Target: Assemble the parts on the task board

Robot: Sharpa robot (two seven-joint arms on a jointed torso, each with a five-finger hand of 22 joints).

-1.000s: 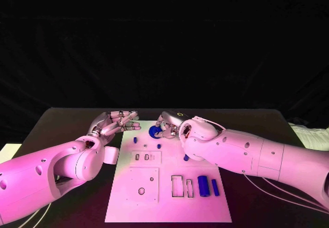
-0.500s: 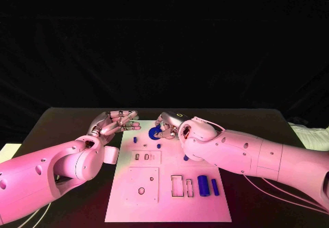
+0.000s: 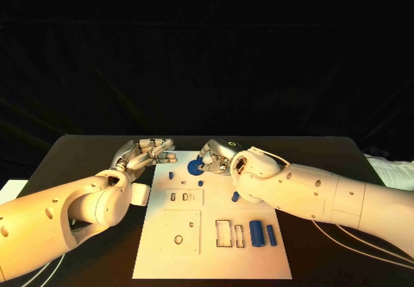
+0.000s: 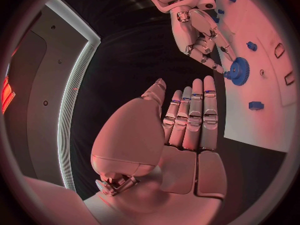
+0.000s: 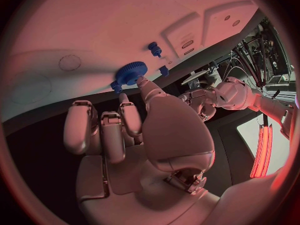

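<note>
The white task board (image 3: 211, 239) lies in the middle of the table. At its far end my right hand (image 3: 218, 158) pinches the rim of a blue gear (image 3: 197, 167) between thumb and a fingertip. The gear (image 5: 130, 73) sits low over the board, nearly flat. Small blue pegs (image 3: 171, 176) (image 3: 200, 183) (image 3: 234, 196) stand nearby. My left hand (image 3: 146, 153) hovers at the board's far left corner, its fingers (image 4: 190, 117) straight and side by side, holding nothing. The left wrist view shows the right hand (image 4: 197, 32) touching the gear (image 4: 238, 71).
A blue cylinder (image 3: 255, 233) and a thin blue bar (image 3: 271, 235) lie at the board's near right, beside two narrow slots (image 3: 224, 233). A square plate with a hole (image 3: 179, 230) lies on the near left. Black table (image 3: 78, 161) lies on both sides of the board.
The gear in my right hand is still nearly flat over the board. My left hand has not moved.
</note>
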